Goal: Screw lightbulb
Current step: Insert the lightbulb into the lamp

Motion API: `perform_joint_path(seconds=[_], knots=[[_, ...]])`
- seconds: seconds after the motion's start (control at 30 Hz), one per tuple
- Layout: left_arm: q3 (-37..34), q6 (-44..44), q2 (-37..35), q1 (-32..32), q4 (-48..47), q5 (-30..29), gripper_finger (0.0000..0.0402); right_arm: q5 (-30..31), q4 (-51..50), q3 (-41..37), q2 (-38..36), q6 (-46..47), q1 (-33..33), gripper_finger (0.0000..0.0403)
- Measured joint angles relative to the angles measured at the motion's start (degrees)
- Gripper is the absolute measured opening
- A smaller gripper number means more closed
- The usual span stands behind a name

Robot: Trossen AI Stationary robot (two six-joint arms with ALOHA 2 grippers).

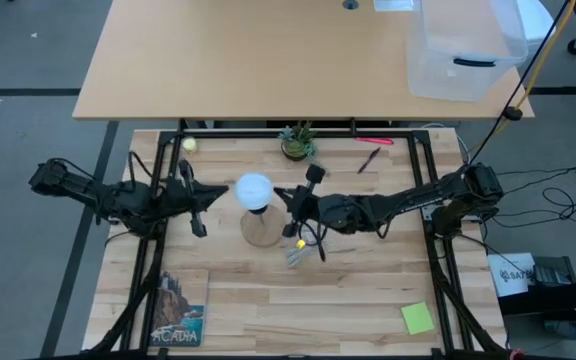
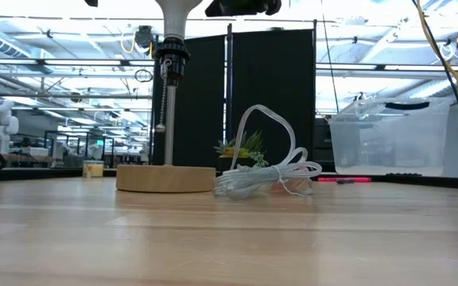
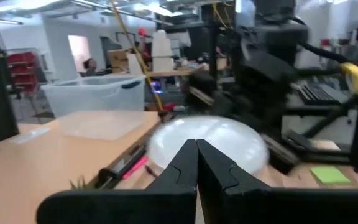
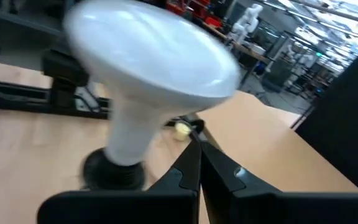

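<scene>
Right wrist view: right gripper has its fingers pressed together on nothing, tip just beside the lightbulb, which sits upright in the black socket, globe up, long axis vertical. Left wrist view shows the left gripper likewise clamped on nothing, with the globe straight ahead of it, near but apart. High view: bulb stands over the wooden stand at table centre, between both arms; the right one lies just to the bulb's right, the left a little farther off on the other side, so right looks nearer. My read: bulb is seated, and any further turning can be done with the grippers shut, brushing the globe on opposite sides. Containers: 1 clear plastic bin on the far table, contents not discernible; 1 small pot holding a plant. White cord lies coiled beside the base.
</scene>
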Motion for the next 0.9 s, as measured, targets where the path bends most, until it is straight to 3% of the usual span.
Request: perform_joint_path(seconds=[0.43, 0.9], knots=[[0.0, -1.2, 4.4, -2.4, -0.6, 0.2, 0.0, -2.9, 8.3, 0.0, 0.0, -7.4, -2.8, 0.0], [0.0, -1.4, 3.9, -1.9, -2.7, -3.7, 0.0, -2.4, 7.9, 0.5, 0.0, -7.4, -1.5, 0.0]])
